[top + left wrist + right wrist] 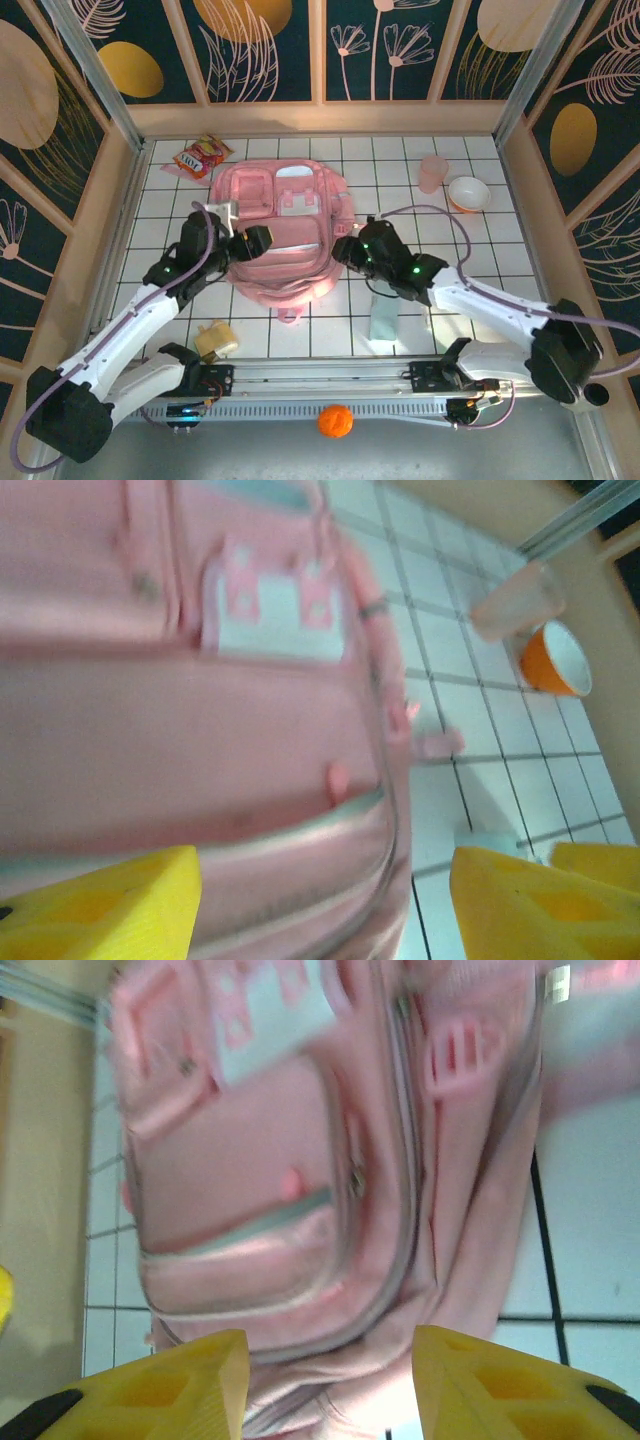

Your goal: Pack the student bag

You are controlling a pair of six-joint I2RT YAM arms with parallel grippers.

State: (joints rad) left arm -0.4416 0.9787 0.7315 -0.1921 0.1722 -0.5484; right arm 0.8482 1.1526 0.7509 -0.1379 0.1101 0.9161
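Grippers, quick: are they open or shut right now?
Left gripper: open, holding nothing, by the pink backpack.
Right gripper: open, holding nothing.

Top view overhead, far; both wrist views close, sharing student bag (292, 258).

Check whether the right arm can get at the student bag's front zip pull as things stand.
Probably yes: the right gripper is open right at the student bag, and the zip pull lies just ahead with nothing across it.
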